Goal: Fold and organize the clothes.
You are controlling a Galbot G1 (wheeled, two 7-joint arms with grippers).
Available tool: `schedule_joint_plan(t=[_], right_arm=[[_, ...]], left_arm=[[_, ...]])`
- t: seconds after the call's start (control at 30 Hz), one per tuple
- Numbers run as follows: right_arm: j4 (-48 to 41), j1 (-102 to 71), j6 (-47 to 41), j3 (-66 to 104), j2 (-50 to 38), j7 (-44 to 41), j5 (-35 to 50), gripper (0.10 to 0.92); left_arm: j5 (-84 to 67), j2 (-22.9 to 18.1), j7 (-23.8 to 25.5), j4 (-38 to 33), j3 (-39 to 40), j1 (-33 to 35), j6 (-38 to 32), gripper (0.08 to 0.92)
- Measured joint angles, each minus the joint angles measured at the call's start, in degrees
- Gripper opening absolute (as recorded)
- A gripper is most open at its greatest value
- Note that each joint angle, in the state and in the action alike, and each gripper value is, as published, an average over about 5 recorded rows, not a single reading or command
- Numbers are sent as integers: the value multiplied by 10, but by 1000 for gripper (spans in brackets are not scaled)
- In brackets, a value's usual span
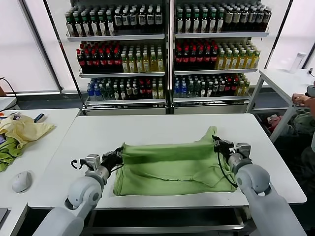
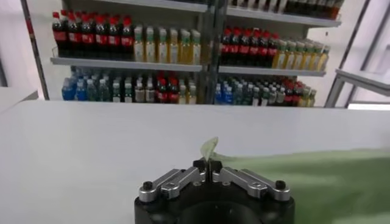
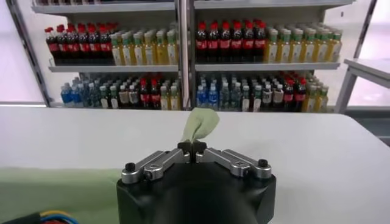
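One shirt (image 1: 172,167), two grippers (image 1: 118,153) (image 1: 216,143) pinching

Both arms wear smooth, rounded light-grey shells with bulbous joints. Each ends in a black wrist block carrying the left gripper (image 1: 119,153) and the right gripper (image 1: 215,143). Black cables loop loosely along both wrists. Seen from the wrists, each gripper (image 2: 208,167) (image 3: 192,148) has silver metal linkage bars fixed with black screws on a rounded black housing. Yellow and blue wires show beside the right housing.
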Motion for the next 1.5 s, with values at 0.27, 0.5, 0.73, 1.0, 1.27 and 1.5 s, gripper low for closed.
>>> schedule_joint_plan(t=[0.27, 0.5, 0.73, 1.0, 1.27, 1.5], right_arm=[[29, -59, -13, 23, 10, 10, -20, 146], [54, -94, -15, 39, 16, 9, -41, 339], [79, -129, -9, 59, 24, 6, -56, 537], [94, -153, -5, 69, 28, 8, -66, 765], [104, -162, -4, 79, 24, 10, -66, 822], [109, -163, -3, 80, 25, 12, -63, 823]], left_arm=[[45, 1, 7, -12, 7, 33, 3, 127], [106, -9, 1, -29, 5, 57, -7, 315], [162, -32, -27, -49, -8, 90, -19, 522], [209, -81, -59, -38, -5, 103, -21, 746], [237, -126, -77, -13, -3, 120, -15, 693], [241, -141, -79, -12, -12, 133, -12, 494]])
